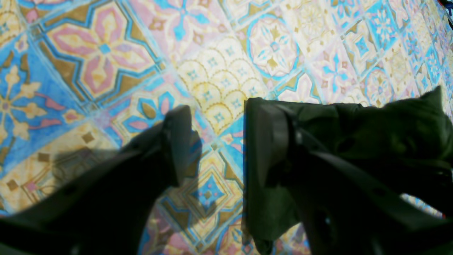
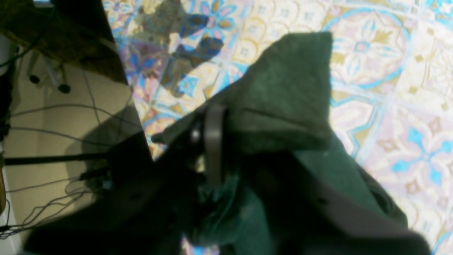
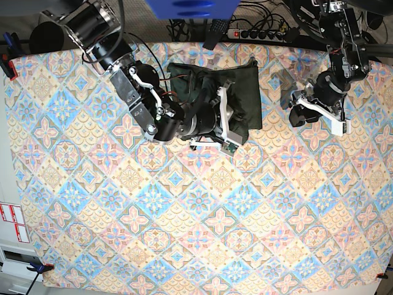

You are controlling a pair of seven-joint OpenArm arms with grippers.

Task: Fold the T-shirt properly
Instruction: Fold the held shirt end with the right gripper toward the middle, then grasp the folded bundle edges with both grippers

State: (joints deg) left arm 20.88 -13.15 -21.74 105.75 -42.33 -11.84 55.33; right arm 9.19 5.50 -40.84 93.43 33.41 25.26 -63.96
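Observation:
The dark olive-green T-shirt (image 3: 242, 92) lies in a folded bundle at the table's back centre. My right gripper (image 3: 225, 120) is raised over its front edge. In the right wrist view a flap of the T-shirt (image 2: 283, 88) stands up between the fingers (image 2: 214, 141) and drapes over the far one; how tightly the jaws hold it is unclear. My left gripper (image 3: 301, 109) hovers to the right of the shirt, apart from it. Its fingers (image 1: 177, 141) stand open over the bare tablecloth, and the T-shirt's (image 1: 389, 124) edge shows behind the right finger.
A patterned tile-print cloth (image 3: 184, 215) covers the whole table. A power strip and cables (image 3: 258, 27) lie past the back edge. In the right wrist view the table's edge and floor cables (image 2: 53, 148) are at the left.

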